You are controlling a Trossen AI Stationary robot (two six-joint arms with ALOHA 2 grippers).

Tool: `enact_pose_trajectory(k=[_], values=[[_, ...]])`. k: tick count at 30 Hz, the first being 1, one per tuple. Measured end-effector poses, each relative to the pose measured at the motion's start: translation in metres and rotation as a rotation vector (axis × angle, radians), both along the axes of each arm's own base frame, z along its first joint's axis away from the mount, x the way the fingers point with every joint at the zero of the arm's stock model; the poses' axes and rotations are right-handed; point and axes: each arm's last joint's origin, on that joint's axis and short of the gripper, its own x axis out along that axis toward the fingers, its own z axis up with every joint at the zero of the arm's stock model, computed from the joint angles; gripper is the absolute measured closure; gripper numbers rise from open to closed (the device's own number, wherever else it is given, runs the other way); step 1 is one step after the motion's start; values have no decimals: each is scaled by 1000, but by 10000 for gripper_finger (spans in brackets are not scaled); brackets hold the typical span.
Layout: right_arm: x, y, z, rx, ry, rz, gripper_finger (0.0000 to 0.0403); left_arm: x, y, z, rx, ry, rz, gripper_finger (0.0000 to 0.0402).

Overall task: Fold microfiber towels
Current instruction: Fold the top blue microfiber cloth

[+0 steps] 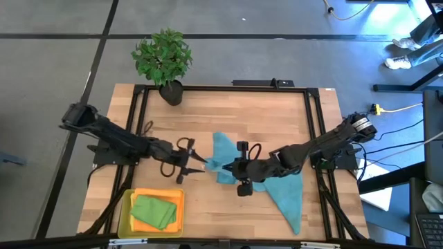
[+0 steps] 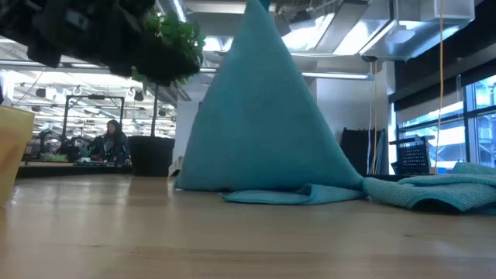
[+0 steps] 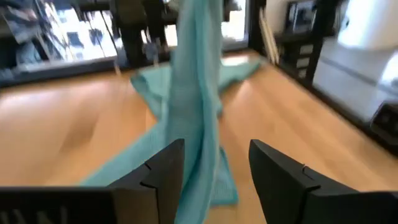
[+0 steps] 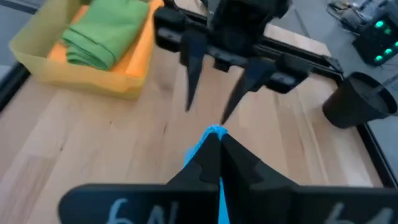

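A teal-blue towel [image 1: 287, 194] is drawn up into a tent [image 2: 263, 116] near the table's middle. My right gripper [image 4: 214, 142] is shut on its peak, and its lower parts lie spread on the wood. My left gripper [image 3: 214, 149] comes level from the table's left and stands open. The hanging towel strip [image 3: 196, 112] runs down between its two fingers. In the right wrist view the left gripper [image 4: 208, 112] faces my right fingertips closely. A green towel [image 1: 154, 209] lies folded on an orange one [image 4: 138, 59] in the yellow tray [image 1: 124, 218]. My right gripper pinches a small bunch of the teal towel [image 4: 215, 130] between its two fingertips, slanting down from the table's right side. The towel hangs below in a cone, its lower edge [image 2: 294, 195] and one long end [image 2: 434, 190] resting on the table. Whether my left gripper touches the strip, I cannot tell.
A potted plant [image 1: 163, 59] stands at the table's far left corner, its dark pot [image 4: 354, 99] beyond the left arm. The yellow tray sits at the near left. A black frame [image 1: 315, 117] borders the wooden top. Bare wood lies at the near middle [image 1: 221, 214].
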Motion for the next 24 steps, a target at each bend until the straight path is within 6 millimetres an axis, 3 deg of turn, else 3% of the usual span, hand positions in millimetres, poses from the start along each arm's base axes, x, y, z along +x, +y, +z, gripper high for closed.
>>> enact_pose_trajectory(k=[8, 14, 16, 21, 24], values=[[-2, -1, -2, 5, 27, -18, 400, 28, 4, -29, 28, 308, 120, 230], [-2, -1, -3, -3, 32, -32, 399, 46, 1, -40, 50, 435, 72, 230], [-3, -2, -4, -10, 37, -40, 399, 49, 0, -43, 64, 476, 80, 230], [-3, -2, -4, -14, 43, -40, 399, 47, 11, -49, 156, 625, 295, 230], [-3, -2, -4, -15, 42, -42, 399, 48, 16, -49, 135, 644, 311, 230]])
